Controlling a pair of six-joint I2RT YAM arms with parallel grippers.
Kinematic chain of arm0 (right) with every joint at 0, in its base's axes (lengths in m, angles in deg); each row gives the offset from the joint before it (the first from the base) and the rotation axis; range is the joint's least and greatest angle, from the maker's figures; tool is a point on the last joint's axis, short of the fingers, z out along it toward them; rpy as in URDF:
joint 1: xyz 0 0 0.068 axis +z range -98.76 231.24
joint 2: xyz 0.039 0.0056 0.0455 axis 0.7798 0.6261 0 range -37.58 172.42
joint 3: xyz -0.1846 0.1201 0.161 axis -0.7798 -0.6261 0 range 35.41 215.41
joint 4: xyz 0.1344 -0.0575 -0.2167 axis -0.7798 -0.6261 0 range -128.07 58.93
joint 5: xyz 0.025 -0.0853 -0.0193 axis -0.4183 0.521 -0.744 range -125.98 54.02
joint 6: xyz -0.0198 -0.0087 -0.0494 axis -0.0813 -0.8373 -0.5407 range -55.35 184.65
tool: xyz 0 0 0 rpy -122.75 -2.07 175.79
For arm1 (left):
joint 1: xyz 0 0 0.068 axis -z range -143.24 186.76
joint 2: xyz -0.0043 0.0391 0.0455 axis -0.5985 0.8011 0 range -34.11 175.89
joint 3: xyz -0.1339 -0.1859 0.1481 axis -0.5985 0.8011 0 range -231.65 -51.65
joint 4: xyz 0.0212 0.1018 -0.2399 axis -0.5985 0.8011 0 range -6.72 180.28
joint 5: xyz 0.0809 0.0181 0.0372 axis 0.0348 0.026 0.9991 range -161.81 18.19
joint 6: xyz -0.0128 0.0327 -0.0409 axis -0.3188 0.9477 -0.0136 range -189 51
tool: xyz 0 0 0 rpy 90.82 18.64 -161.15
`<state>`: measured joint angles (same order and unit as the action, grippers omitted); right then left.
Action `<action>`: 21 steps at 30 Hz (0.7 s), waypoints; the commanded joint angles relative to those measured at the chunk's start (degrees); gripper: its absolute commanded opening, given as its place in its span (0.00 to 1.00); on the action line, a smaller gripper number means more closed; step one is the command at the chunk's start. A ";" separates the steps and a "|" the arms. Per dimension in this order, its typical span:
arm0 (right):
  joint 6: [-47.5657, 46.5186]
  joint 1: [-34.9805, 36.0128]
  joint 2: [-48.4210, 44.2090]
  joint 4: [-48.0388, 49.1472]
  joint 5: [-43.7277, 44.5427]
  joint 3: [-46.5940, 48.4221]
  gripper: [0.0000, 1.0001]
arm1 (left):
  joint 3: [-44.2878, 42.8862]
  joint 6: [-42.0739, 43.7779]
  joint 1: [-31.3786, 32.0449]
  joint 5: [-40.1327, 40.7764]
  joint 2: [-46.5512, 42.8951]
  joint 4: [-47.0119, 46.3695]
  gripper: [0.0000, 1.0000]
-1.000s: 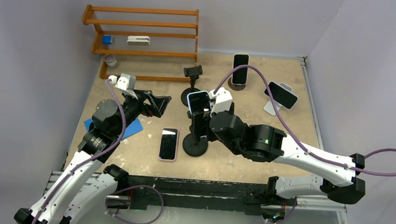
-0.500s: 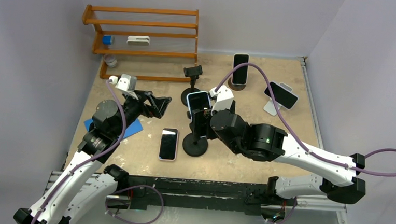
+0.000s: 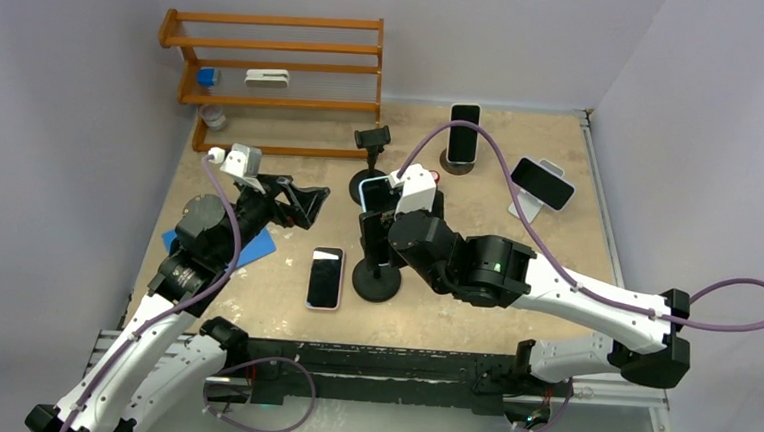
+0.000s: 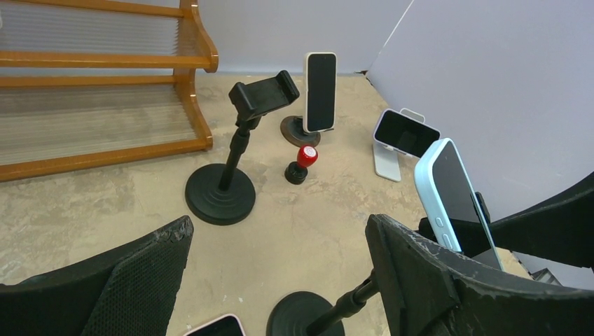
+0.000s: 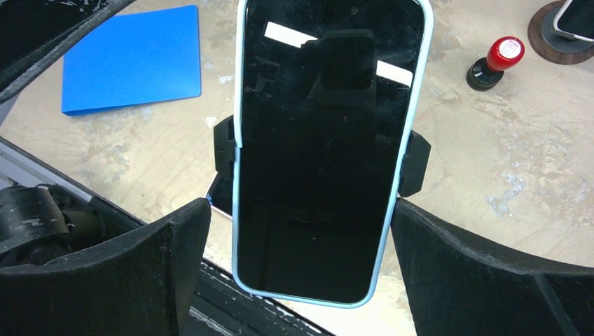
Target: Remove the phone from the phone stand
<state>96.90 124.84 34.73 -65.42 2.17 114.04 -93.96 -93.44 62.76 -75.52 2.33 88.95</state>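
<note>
— While the right gripper [image 5: 300,210] fills the bottom of its wrist view, how do its jaws stand?

— Spread wide, one finger [image 5: 140,273] at lower left and the other at lower right, with the phone [image 5: 329,140] between them. A gap shows on the left. On the right I cannot tell whether the pad meets the case.

— And the phone itself?

— It stands upright in the middle of that frame, in a pale blue case with its dark screen toward the camera. The black phone stand [image 5: 413,164] clamps it at both edges. In the top view the stand's round base [image 3: 377,279] sits near the centre of the table [image 3: 469,196].

— What about the left gripper [image 4: 279,227]?

— Also wide and holding nothing. It hangs left of centre in the top view.

— What lies around?

— A second phone [image 3: 325,278] lies flat just left of the base. A blue folder [image 5: 133,59] is at upper left of the right wrist view and a red stamp [image 5: 497,59] at upper right. Further up the top view are a second stand [image 4: 238,140], a phone on a wooden disc [image 4: 320,91] and a phone on a white prop [image 4: 405,133]. A wooden rack [image 3: 277,59] is at upper left.
</note>
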 commanded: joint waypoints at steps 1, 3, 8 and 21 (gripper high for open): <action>-0.54 0.31 0.01 1.21 2.46 1.45 0.99 | -1.01 0.59 0.28 0.21 -0.48 -0.87 0.92; -0.22 0.31 0.10 1.22 2.49 1.17 0.99 | -1.09 0.54 0.29 0.00 -0.45 -0.73 0.92; 0.81 0.31 0.02 0.96 3.14 -0.55 0.99 | -1.14 0.45 0.43 -0.83 -0.50 -0.73 0.91; 2.64 0.31 1.97 -2.21 5.71 -0.53 0.98 | -1.42 0.37 0.81 -2.29 -0.89 -0.82 0.91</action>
<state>98.38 124.84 36.35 -66.51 5.25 112.73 -93.96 -93.44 63.18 -76.63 2.11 88.97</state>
